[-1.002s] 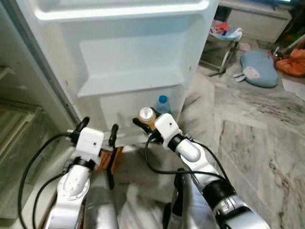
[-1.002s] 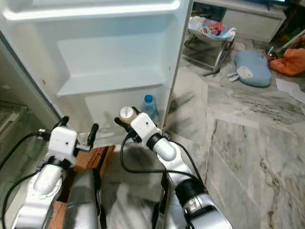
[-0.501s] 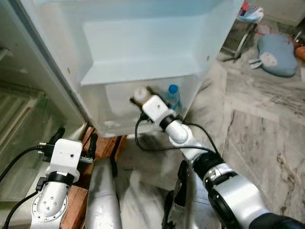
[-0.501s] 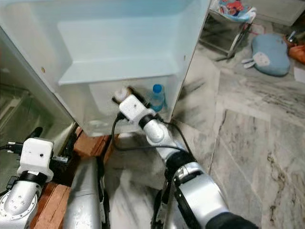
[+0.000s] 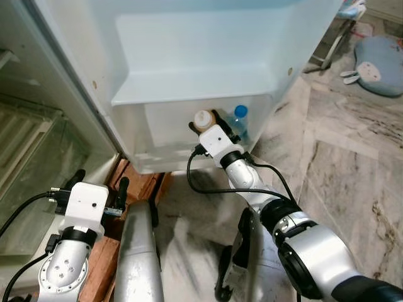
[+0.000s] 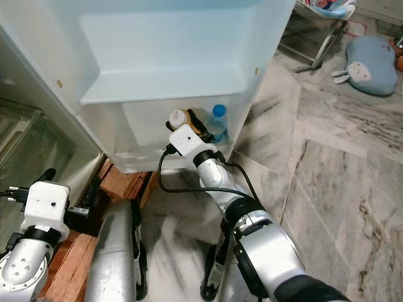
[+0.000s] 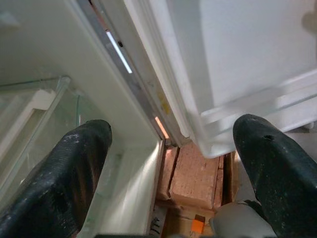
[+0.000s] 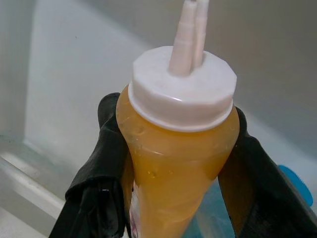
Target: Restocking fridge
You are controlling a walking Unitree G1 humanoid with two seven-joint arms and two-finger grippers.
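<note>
Right claw grips an orange sauce bottle upright, ready to lower into the fridge door bin, a water bottle just beside it. Left claw hangs released.

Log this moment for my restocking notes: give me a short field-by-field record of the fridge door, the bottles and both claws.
fridge door: white open fridge door, inner side facing the robot
lowest bin: translucent bottom door bin
held item: squeeze bottle of yellow-orange sauce with white nozzle cap
right claw: right claw shut on the sauce bottle, holding it over the bottom bin
bin contents: clear water bottle with blue cap, beside the sauce bottle
left claw: left claw open, low, near the red bricks under the fridge
floor: grey marble floor
</note>
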